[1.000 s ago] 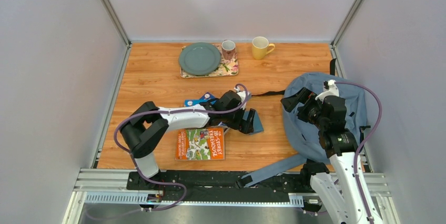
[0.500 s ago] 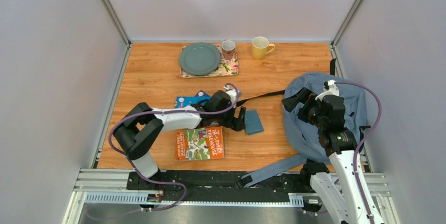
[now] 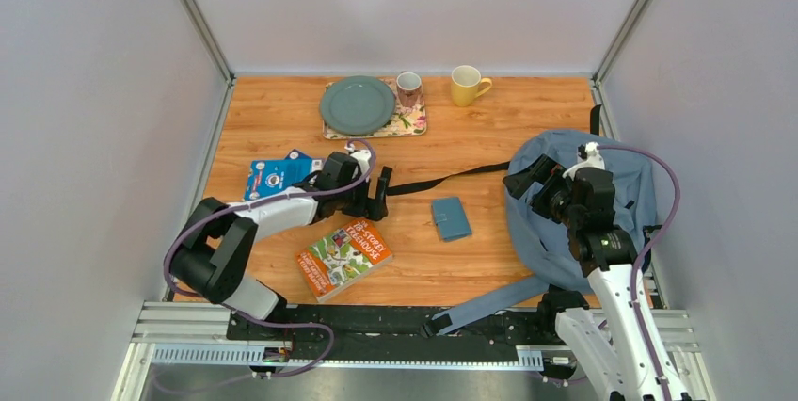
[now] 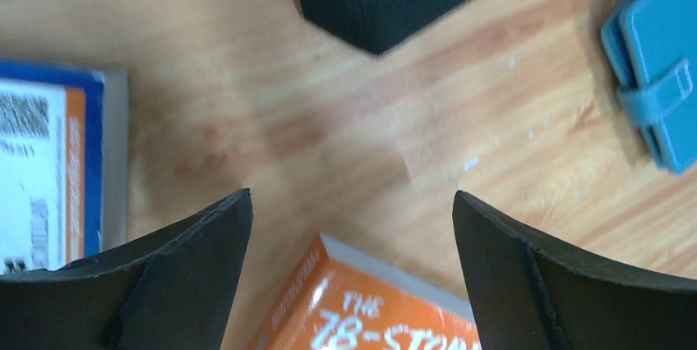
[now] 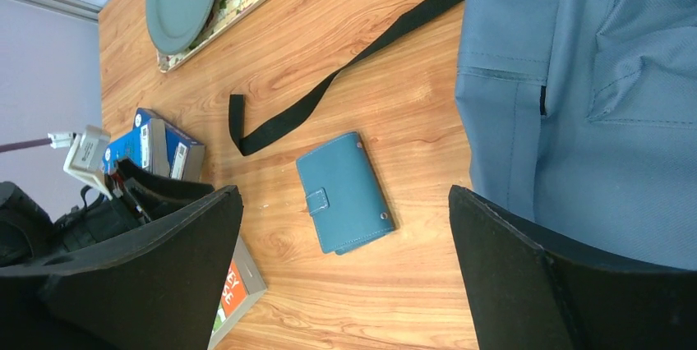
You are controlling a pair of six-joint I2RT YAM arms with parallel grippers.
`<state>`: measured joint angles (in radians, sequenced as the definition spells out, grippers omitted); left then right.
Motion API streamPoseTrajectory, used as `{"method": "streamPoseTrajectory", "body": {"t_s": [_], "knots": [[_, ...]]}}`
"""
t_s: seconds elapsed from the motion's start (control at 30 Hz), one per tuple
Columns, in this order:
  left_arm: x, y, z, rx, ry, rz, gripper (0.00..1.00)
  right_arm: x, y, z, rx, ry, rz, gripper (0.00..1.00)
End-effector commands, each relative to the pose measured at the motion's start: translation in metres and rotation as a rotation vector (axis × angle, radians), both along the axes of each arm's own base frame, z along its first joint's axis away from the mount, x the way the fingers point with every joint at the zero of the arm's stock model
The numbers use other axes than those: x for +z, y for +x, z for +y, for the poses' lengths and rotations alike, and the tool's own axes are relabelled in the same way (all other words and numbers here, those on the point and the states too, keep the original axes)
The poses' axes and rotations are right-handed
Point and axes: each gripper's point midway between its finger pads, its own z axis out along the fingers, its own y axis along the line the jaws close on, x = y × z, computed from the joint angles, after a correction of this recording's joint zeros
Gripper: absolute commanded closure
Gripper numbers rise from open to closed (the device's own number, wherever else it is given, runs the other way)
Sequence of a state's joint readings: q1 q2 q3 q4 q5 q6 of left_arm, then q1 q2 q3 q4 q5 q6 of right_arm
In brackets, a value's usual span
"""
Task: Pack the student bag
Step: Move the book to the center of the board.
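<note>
Our left hand [image 3: 379,198] and right hand [image 3: 529,184] are wide open, holding nothing. The student bag [image 3: 544,236] lies on the right side of the desk [image 3: 282,119]; the right hand hangs over its edge

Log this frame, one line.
left jaws: open, empty, over table between blue book and orange book | right jaws: open, empty, by backpack | wallet: on table, unpacked

Occlusions and crops, all views.
Top view: right arm [image 3: 607,250] covers the middle of the student bag [image 3: 565,149]; left arm [image 3: 282,211] hides the right edge of the blue book [image 3: 275,175]. Left wrist view soft: orange book [image 4: 386,317] cut by bottom edge, title partial; teal case [image 4: 657,62] cut at right.
</note>
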<state>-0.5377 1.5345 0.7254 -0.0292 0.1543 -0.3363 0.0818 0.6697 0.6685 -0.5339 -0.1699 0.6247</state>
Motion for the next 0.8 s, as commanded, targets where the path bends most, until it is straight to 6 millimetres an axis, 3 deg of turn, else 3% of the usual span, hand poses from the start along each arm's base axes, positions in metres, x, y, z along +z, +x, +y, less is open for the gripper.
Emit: {"method": "streamPoseTrajectory", "body": {"t_s": [0.0,0.07,0.2,0.5,0.57,0.63,0.77], "knots": [[0.016,-0.035,0.002,-0.094,0.026,-0.003,0.01,0.017,0.008,0.005,0.012,0.025,-0.061,0.00],[0.037,-0.052,-0.021,-0.188,0.010,-0.071,0.01,0.014,0.010,0.004,0.008,0.021,-0.054,0.00],[0.046,-0.089,-0.052,-0.317,0.008,-0.111,0.01,0.009,0.013,0.005,0.012,0.022,-0.042,0.00],[0.007,-0.154,-0.080,-0.439,-0.055,-0.001,0.01,0.001,0.016,0.009,0.022,0.040,-0.016,0.00],[-0.004,-0.159,-0.078,-0.405,-0.034,0.034,0.02,0.002,0.016,0.011,0.032,0.049,-0.022,0.00],[-0.021,-0.154,-0.061,-0.317,0.034,0.046,0.02,0.003,0.015,0.012,0.044,0.051,-0.023,0.00],[-0.051,-0.154,-0.008,-0.126,0.199,0.079,0.02,0.005,0.012,0.012,0.055,0.035,-0.017,0.00]]}}
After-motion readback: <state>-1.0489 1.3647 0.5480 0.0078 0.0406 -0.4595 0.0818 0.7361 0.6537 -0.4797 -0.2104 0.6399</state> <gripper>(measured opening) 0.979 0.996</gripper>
